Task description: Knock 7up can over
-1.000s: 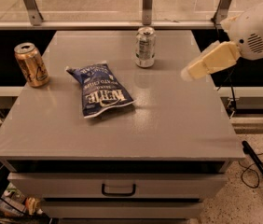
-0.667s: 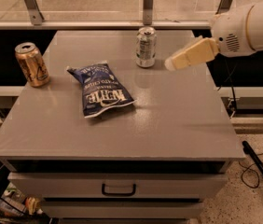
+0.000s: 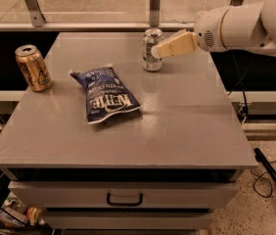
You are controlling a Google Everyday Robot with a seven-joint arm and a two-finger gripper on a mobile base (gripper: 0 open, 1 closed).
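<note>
The 7up can (image 3: 150, 51), silvery-white and pale green with a shiny top, stands upright near the far edge of the grey table (image 3: 187, 126). My gripper (image 3: 156, 52) comes in from the right on a white arm; its cream-coloured fingers (image 3: 174, 45) point left and the tip overlaps the can's right side about halfway up. Whether it presses on the can I cannot tell.
A gold can (image 3: 33, 67) stands upright at the table's left edge. A blue chip bag (image 3: 105, 94) lies flat left of centre. A railing with metal posts (image 3: 154, 4) runs behind the table. A drawer with a handle (image 3: 124, 199) is below the top.
My gripper has moved left across the table's far right part, from well right of the 7up can to its right side. The can still stands upright.
</note>
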